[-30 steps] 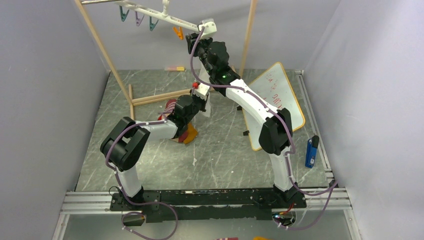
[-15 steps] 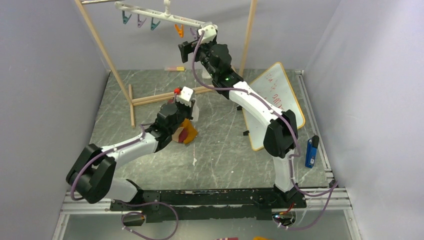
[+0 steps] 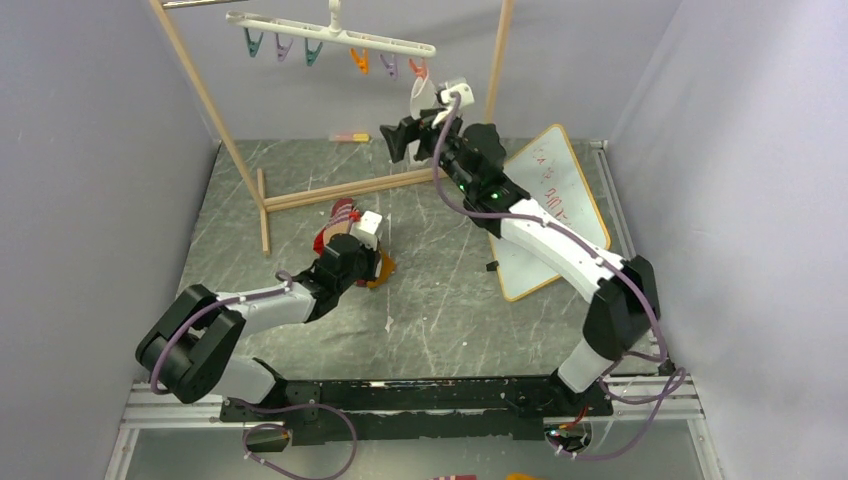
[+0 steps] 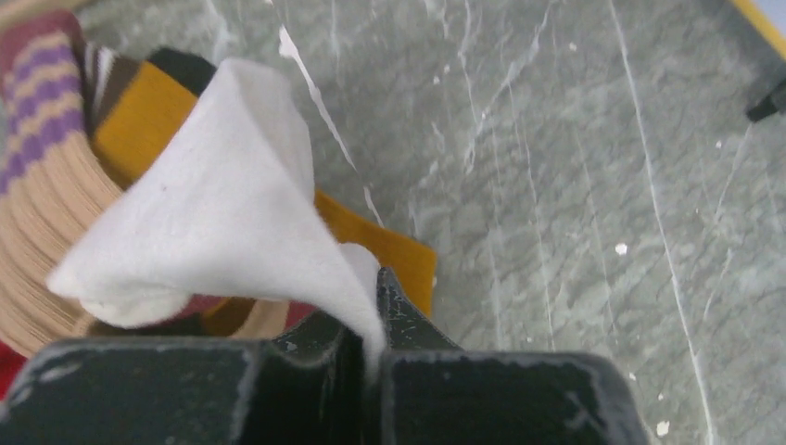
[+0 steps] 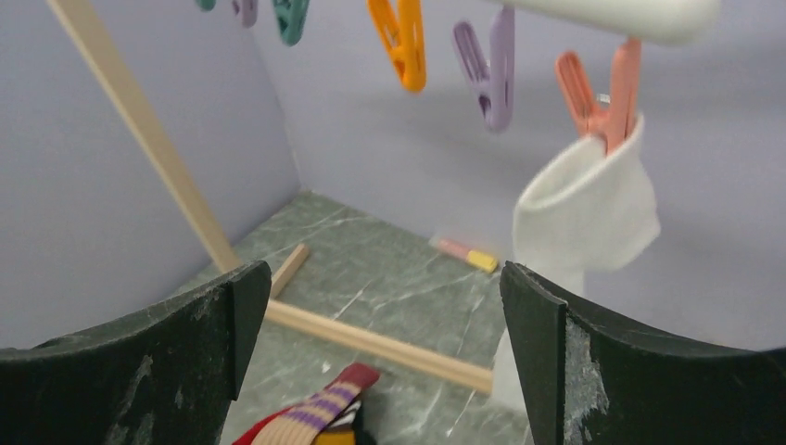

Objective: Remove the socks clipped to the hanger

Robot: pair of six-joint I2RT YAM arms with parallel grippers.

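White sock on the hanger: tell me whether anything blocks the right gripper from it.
Nothing visible does. The right gripper stands open, facing the white sock hanging from the pink clip, with only air between.

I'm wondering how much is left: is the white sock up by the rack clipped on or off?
Clipped on. The white sock hangs from the salmon end clip on the hanger.

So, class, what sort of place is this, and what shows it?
Likely a robot test cell: plain grey walls, marble-look table, left arm and right arm bolted to a metal rail.
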